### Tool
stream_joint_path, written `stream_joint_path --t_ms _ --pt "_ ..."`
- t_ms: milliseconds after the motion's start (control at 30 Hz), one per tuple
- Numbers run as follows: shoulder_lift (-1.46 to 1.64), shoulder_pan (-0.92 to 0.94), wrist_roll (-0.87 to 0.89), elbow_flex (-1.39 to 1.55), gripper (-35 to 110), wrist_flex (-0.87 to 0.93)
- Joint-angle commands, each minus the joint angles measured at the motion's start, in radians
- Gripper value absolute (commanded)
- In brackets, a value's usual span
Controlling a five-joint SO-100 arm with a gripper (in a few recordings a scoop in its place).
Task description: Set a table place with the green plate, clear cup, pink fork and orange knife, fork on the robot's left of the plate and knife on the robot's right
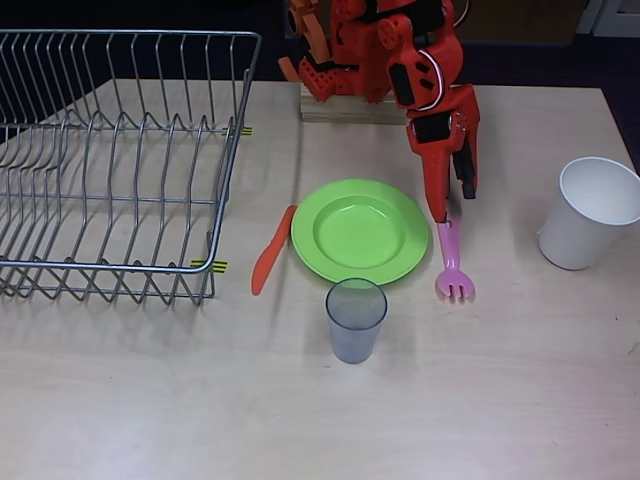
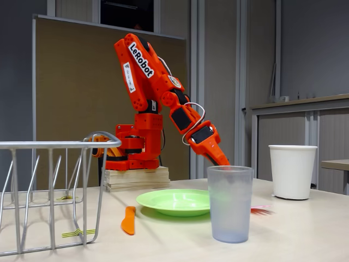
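In the overhead view the green plate (image 1: 360,232) lies on the table in front of the arm's base. The orange knife (image 1: 272,250) lies flat along its left rim, and the pink fork (image 1: 452,262) lies flat just off its right rim with its tines toward the near edge. The clear cup (image 1: 355,318) stands upright close below the plate. My gripper (image 1: 453,205) hangs over the fork's handle end with its jaws spread; one fingertip is at the handle, the other off to the right. In the fixed view the cup (image 2: 230,203) hides the gripper tips, and the plate (image 2: 174,201), knife (image 2: 128,220) and fork tines (image 2: 262,209) show.
A wire dish rack (image 1: 120,160) fills the table's left side. A larger white cup (image 1: 590,212) stands at the right, past the fork. The arm's wooden base block (image 1: 345,108) sits at the far edge. Bare tabletop stretches along the near edge.
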Motion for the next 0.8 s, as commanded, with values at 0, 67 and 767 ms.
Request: stream_joint_path --t_ms 0,67,767 --pt "0.155 0.020 -0.210 -0.037 26 0.069" --pt "0.236 0.031 -0.267 -0.066 18 0.135" --pt "0.482 0.500 -0.838 -0.061 0 0.385"
